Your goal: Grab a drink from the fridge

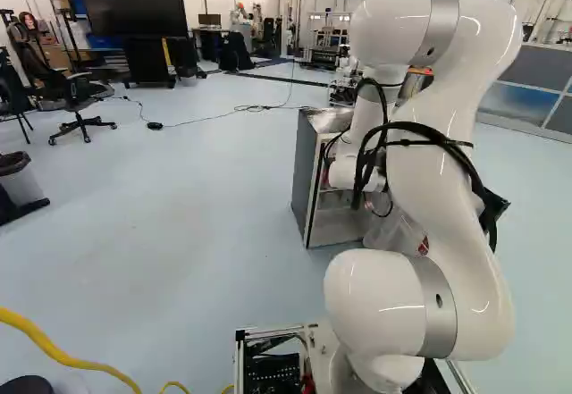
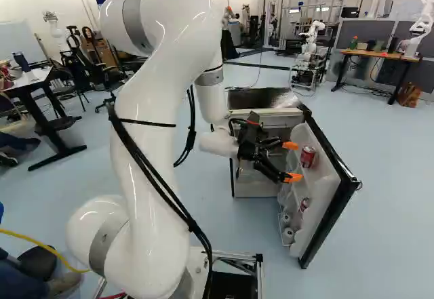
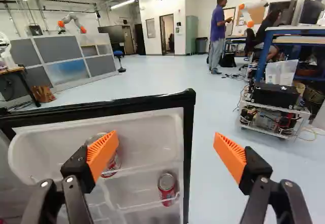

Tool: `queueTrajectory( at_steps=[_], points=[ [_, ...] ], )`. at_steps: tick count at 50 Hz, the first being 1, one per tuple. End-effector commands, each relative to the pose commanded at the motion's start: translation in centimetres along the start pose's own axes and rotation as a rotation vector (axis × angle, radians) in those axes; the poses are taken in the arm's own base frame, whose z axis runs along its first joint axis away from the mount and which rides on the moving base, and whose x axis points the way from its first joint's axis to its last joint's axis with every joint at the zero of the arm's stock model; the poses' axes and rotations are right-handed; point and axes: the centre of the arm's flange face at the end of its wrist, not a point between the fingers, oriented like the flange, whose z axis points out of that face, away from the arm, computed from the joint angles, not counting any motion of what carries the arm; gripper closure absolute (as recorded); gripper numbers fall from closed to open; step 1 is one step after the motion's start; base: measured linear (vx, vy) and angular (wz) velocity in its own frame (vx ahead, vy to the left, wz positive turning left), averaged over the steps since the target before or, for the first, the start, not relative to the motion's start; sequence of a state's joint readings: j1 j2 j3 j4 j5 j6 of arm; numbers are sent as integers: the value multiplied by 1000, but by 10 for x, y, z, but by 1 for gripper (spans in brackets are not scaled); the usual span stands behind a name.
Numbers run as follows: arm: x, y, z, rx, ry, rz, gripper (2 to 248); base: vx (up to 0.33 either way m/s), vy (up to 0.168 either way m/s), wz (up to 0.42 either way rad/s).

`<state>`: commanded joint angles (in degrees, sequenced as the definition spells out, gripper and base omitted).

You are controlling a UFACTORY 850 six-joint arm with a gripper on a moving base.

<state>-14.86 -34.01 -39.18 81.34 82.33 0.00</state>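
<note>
- Left base view: your arm [image 1: 447, 162] rises right of the middle and hides much of the fridge [image 1: 306, 180]. A patch of red shows low beside the arm; too little of it is visible to identify.
- Left base view, surroundings: you have a black screen [image 1: 134, 5] and an office chair [image 1: 76, 99] at the far left, and a yellow cable [image 1: 67, 354] across the near left corner.
- Right base view: the fridge door [image 2: 324, 197] stands open. Your gripper [image 2: 291, 162] is at its inner side, fingers wide apart.
- Right base view, drinks: one red can [image 2: 308, 156] stands upright on the upper door shelf, near the fingers; a second red can [image 2: 304, 205] sits on the shelf below. Two pale round items [image 2: 288, 235] lie near the door's bottom edge.
- Wrist view: you hold nothing. One finger partly covers the upper can, which is ahead of it; the other reaches past the door's free edge.
- Wrist view, lower can: it appears in the gap between your fingers, farther down, beside the door's free edge. Whether either finger touches the upper can, you cannot tell from here.
</note>
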Motion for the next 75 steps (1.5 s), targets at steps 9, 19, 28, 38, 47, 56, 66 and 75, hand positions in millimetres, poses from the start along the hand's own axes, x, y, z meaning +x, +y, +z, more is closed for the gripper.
queueTrajectory(
  at_steps=[9, 19, 28, 38, 47, 56, 66, 75],
  points=[
    [0, -12, 11, 39, -1, 8, 3, 0, 0, 0],
    [-1, -24, 22, 76, -11, 15, 3, 0, 0, 0],
    [-3, -33, 33, 97, -23, 22, 3, 0, 0, 0],
    [-3, -41, 44, 104, -29, 32, 3, 0, 0, 0],
    [-3, -47, 55, 90, -24, 45, 3, 0, 0, 0],
    [-3, -52, 67, 72, -18, 59, 3, 0, 0, 0],
    [-3, -58, 82, 51, -10, 77, 3, 0, 0, 0],
    [-3, -64, 96, 32, -2, 94, 3, 0, 0, 0]
  ],
)
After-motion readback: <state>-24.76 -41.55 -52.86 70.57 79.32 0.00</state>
